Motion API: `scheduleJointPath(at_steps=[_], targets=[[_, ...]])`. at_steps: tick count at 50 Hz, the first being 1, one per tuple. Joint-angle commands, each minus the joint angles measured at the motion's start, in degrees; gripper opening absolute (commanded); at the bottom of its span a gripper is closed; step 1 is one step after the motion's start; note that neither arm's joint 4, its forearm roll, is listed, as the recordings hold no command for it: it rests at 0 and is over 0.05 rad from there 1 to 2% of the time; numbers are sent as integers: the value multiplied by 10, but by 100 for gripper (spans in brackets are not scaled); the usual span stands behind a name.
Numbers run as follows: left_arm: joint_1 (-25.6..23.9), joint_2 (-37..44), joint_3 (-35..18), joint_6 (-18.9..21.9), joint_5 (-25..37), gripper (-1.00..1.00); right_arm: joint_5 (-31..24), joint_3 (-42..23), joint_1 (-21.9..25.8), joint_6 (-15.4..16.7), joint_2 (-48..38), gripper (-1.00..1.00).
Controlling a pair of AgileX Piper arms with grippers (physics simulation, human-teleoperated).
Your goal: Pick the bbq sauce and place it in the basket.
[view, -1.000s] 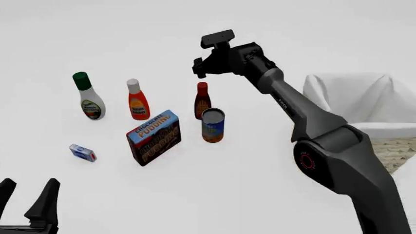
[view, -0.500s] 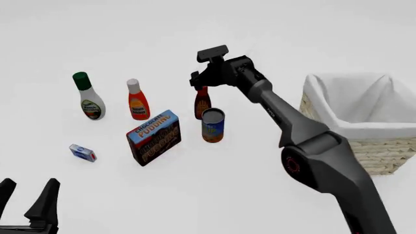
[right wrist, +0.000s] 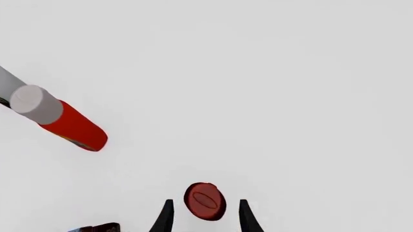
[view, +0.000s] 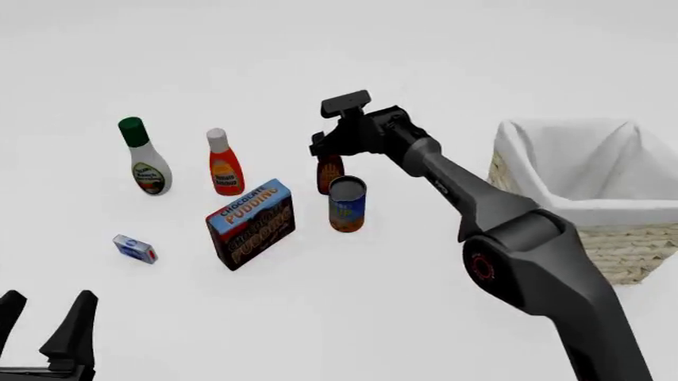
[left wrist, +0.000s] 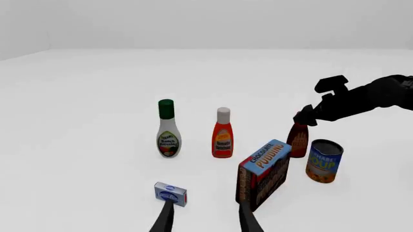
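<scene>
The bbq sauce (view: 329, 171), a dark reddish-brown bottle, stands upright behind a can; it also shows in the left wrist view (left wrist: 297, 140). My right gripper (view: 326, 151) is directly over it and hides its cap in the front view. In the right wrist view the red cap (right wrist: 205, 200) sits between the open fingers (right wrist: 165, 216), with a gap on each side. The basket (view: 604, 246), wicker with a white liner, stands at the right. My left gripper (view: 40, 327) is open and empty at the near left corner, and its fingertips (left wrist: 162, 221) show in its own view.
A soup can (view: 347, 203) stands just in front of the bbq sauce. A chocolate pudding box (view: 252, 224) is to its left. An orange-red bottle with white cap (view: 224, 165), a white bottle with green cap (view: 146, 161) and a small blue-white box (view: 136, 248) stand further left.
My right gripper has come down and slightly left onto the bbq sauce, so its fingers now flank the cap. The left arm has not moved.
</scene>
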State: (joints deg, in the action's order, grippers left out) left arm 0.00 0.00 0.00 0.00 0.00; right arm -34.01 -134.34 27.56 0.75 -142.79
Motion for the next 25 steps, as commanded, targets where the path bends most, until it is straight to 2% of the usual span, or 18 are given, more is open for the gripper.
scheduleJointPath(at_steps=[1, 19, 25], targets=[[0, 0, 0, 0, 0, 100, -2, -9, 2, -1, -13, 100], [0, 0, 0, 0, 0, 100, -23, -63, -3, 0, -50, 100], [0, 0, 0, 0, 0, 100, -16, -52, -3, 0, -47, 100]])
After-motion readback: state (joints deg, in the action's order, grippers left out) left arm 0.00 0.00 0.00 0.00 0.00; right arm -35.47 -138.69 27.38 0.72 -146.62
